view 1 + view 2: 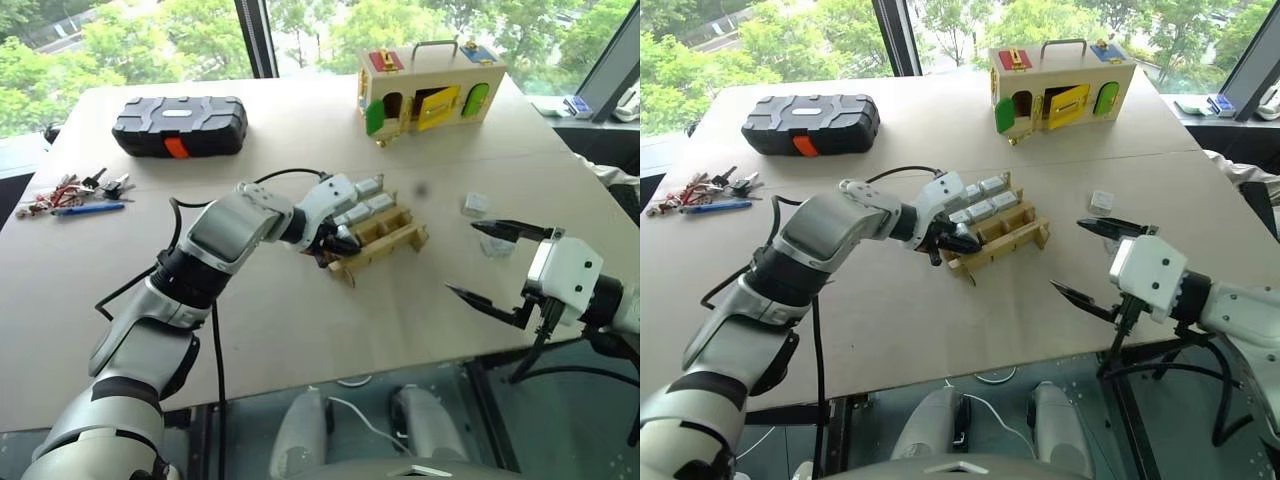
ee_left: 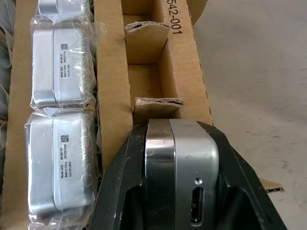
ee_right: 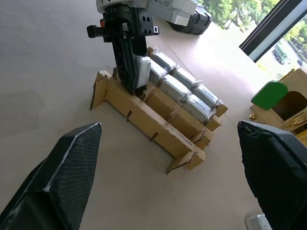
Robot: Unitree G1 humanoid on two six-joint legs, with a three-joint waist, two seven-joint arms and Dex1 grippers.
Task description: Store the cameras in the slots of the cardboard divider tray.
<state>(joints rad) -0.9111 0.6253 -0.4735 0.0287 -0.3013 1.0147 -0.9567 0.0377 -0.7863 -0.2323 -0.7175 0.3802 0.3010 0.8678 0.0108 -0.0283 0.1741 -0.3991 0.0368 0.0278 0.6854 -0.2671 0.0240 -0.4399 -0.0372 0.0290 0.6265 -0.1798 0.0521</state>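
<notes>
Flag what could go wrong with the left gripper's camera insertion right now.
1. The left gripper is shut on a camera over the cardboard divider tray. A bent partition flap juts into the near slot, so the camera could catch on it.
2. The light tray might slide or tip if pushed down off-centre.
3. Bagged cameras fill the neighbouring row; the fingers could snag their wrap.

We note a pale tan table (image 1: 300,330) with a seam running across its middle; behind it, floor-to-ceiling windows (image 1: 150,40) with dark frames (image 1: 256,38); green treetops fill the glass and daylight falls evenly across the tabletop; below the near edge, a dark glossy floor (image 1: 570,420) with cables (image 1: 360,420).
</notes>
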